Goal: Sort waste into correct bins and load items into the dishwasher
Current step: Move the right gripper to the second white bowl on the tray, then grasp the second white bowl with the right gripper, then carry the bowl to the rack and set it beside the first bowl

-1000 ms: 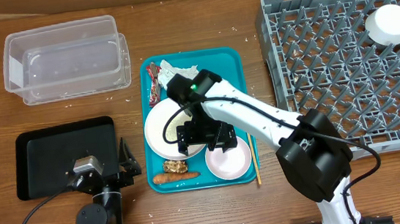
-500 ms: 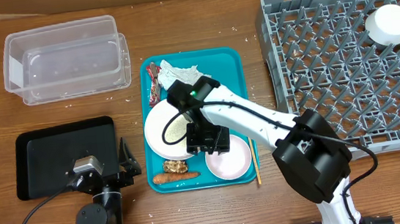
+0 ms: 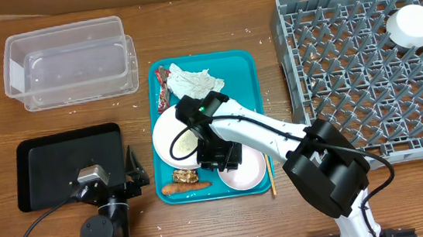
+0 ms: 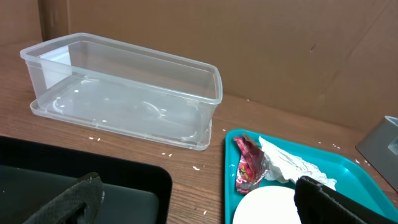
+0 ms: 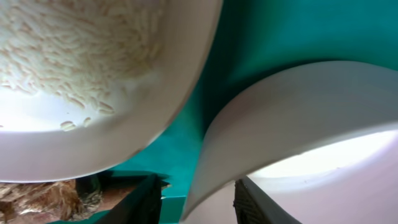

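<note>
On the teal tray (image 3: 238, 69) lie a white plate (image 3: 176, 137) with rice (image 5: 74, 50), a white bowl (image 3: 246, 171), a crumpled napkin (image 3: 192, 80), a red-and-white wrapper (image 3: 163, 88), a brown food piece (image 3: 185, 175) and an orange stick (image 3: 184, 189). My right gripper (image 3: 223, 156) is down between plate and bowl. In the right wrist view it (image 5: 198, 199) straddles the bowl (image 5: 298, 99) rim, one finger inside and one outside, with a sliver of tray showing beside the wall. My left gripper (image 4: 196, 183) stands wide open and holds nothing, by the black tray (image 3: 52, 165).
The clear tub (image 3: 70, 62) stands at the back left. The grey dish rack (image 3: 370, 64) fills the right side, with a white cup (image 3: 411, 25) in its far corner. A thin wooden stick (image 3: 269, 171) lies along the teal tray's right edge.
My right gripper has slid toward the front of the tray and its jaws have narrowed round the bowl's rim. The napkin now shows fully. The left arm has not moved.
</note>
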Robot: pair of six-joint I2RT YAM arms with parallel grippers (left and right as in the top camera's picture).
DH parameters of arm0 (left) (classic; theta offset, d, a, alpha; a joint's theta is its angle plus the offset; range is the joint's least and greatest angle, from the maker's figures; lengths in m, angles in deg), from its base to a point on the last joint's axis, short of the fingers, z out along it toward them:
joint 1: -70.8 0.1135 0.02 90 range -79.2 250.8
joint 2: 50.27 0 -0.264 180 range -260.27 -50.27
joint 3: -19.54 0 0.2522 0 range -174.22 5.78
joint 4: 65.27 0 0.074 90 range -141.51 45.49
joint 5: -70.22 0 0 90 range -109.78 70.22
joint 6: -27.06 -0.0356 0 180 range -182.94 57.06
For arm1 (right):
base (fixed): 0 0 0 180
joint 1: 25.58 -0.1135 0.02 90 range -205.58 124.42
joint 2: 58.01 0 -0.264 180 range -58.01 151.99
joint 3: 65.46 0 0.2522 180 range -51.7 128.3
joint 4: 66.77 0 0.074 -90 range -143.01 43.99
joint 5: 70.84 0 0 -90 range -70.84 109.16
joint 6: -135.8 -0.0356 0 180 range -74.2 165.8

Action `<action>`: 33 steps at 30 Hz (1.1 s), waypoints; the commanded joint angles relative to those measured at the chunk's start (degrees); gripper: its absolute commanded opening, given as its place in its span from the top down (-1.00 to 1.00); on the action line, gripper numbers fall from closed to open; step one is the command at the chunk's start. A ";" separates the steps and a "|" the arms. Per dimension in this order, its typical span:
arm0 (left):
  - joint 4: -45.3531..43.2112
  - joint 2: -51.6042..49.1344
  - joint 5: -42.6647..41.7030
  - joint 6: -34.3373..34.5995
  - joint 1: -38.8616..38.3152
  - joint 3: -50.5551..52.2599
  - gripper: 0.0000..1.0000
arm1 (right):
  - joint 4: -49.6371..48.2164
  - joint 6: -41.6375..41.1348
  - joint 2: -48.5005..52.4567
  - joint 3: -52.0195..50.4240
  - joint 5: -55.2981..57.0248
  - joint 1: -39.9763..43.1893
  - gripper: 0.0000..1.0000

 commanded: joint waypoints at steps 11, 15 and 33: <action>-0.15 0.35 -0.26 0.39 -0.39 0.20 -0.99 | 2.91 1.86 -0.42 4.42 -0.22 0.00 0.74; -0.15 0.35 -0.28 0.39 -0.39 0.20 -0.99 | 3.82 4.22 -0.42 6.54 -1.46 0.00 0.92; -0.15 0.35 -0.26 0.39 -0.39 0.20 -1.00 | 18.82 19.76 -1.49 29.77 -1.55 10.51 0.92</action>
